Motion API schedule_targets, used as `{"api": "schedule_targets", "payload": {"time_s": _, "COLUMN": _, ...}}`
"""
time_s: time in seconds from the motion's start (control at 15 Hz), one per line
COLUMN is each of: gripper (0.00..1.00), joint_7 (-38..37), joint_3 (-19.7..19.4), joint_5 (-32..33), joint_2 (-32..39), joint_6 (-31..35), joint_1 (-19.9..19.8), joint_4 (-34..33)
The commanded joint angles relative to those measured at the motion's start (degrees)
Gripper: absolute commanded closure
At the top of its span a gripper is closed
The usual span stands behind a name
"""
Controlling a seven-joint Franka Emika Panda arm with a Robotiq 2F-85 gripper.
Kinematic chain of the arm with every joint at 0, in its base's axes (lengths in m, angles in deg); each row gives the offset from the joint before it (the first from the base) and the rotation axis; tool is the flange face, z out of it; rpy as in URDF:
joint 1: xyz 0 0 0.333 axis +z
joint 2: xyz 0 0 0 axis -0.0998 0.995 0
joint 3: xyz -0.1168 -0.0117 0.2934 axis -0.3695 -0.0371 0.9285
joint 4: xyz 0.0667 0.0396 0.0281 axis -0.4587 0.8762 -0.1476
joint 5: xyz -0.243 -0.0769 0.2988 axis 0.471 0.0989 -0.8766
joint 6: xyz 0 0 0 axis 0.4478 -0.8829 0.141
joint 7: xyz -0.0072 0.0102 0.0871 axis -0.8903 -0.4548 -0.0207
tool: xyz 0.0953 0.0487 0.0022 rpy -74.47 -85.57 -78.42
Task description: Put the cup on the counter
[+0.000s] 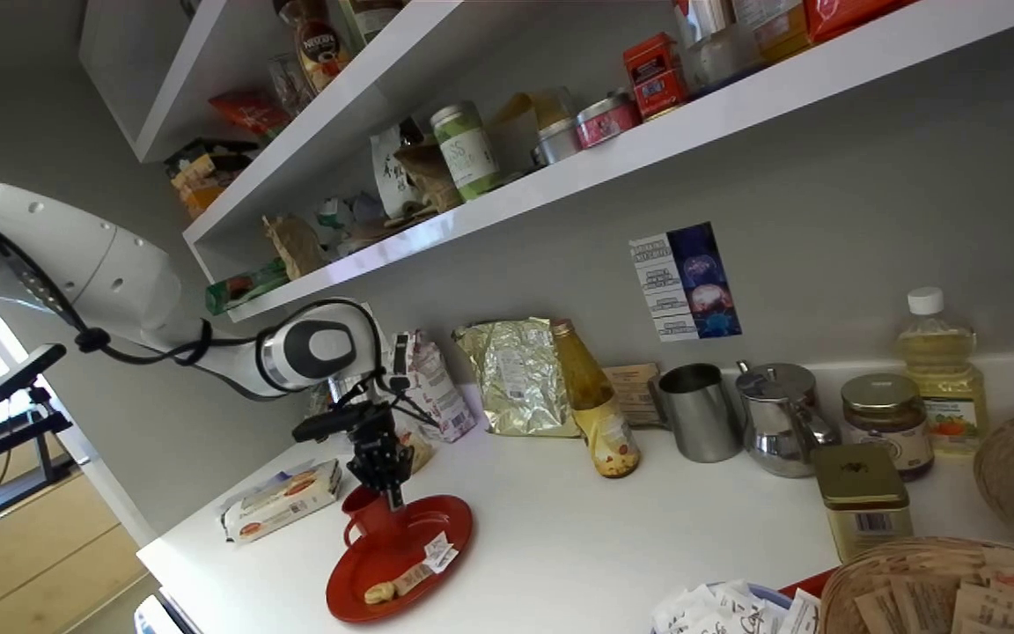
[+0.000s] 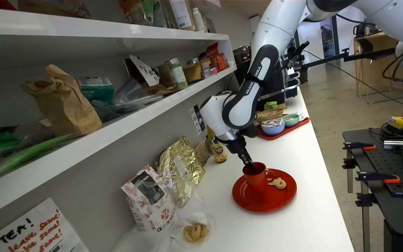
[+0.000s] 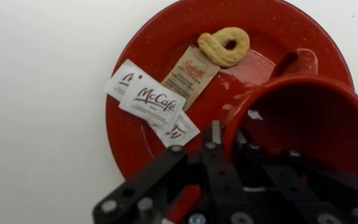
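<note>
The red cup (image 1: 371, 518) is over the red plate, handle out to one side. It also shows in an exterior view (image 2: 256, 179) and the wrist view (image 3: 318, 115). My gripper (image 3: 228, 135) straddles the cup's rim, one finger inside and one outside, closed close on the wall. The gripper also shows at the cup in both exterior views (image 1: 395, 500) (image 2: 251, 164). The cup looks upright; I cannot tell whether its base touches the plate. The white counter (image 1: 551, 528) lies around the plate, also in the wrist view (image 3: 42, 124).
The red plate (image 3: 154, 34) holds a ring biscuit (image 3: 225, 46), a brown sugar packet (image 3: 194, 74) and white packets (image 3: 154, 102). Along the wall stand a gold bag (image 1: 516, 379), a bottle (image 1: 595, 405) and a metal jug (image 1: 701, 414). A wall shelf (image 1: 560, 180) hangs above.
</note>
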Motion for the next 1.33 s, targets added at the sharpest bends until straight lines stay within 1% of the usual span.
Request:
{"api": "schedule_targets", "payload": {"time_s": 0.0, "gripper": 0.98, "joint_7": 1.8, "joint_3": 0.1, "joint_5": -1.1, "joint_2": -8.8, "joint_6": -0.2, "joint_1": -1.6, "joint_4": 4.8}}
{"api": "schedule_targets", "payload": {"time_s": 0.27, "gripper": 0.98, "joint_7": 1.3, "joint_3": -2.1, "joint_5": 0.0, "joint_2": -15.9, "joint_6": 0.7, "joint_1": -4.1, "joint_4": 10.3}}
{"api": "schedule_targets", "payload": {"time_s": 0.33, "gripper": 0.98, "joint_7": 1.4, "joint_3": -3.0, "joint_5": 0.2, "joint_2": -17.8, "joint_6": 1.3, "joint_1": -5.2, "joint_4": 12.6}}
{"api": "schedule_targets", "payload": {"time_s": 0.6, "gripper": 0.98, "joint_7": 1.3, "joint_3": -6.5, "joint_5": 0.4, "joint_2": -22.3, "joint_6": 3.0, "joint_1": -8.9, "joint_4": 19.4}}
{"api": "schedule_targets", "payload": {"time_s": 0.8, "gripper": 0.98, "joint_7": 0.9, "joint_3": -8.8, "joint_5": 0.2, "joint_2": -23.1, "joint_6": 4.5, "joint_1": -11.3, "joint_4": 22.5}}
{"api": "schedule_targets", "payload": {"time_s": 0.93, "gripper": 0.98, "joint_7": 0.6, "joint_3": -9.8, "joint_5": 0.0, "joint_2": -22.1, "joint_6": 5.3, "joint_1": -12.4, "joint_4": 23.1}}
{"api": "schedule_targets", "payload": {"time_s": 1.07, "gripper": 0.98, "joint_7": 0.3, "joint_3": -10.0, "joint_5": -0.1, "joint_2": -21.0, "joint_6": 6.4, "joint_1": -12.7, "joint_4": 23.5}}
{"api": "schedule_targets", "payload": {"time_s": 1.27, "gripper": 0.98, "joint_7": 0.1, "joint_3": -9.4, "joint_5": -0.1, "joint_2": -20.1, "joint_6": 7.6, "joint_1": -12.1, "joint_4": 24.2}}
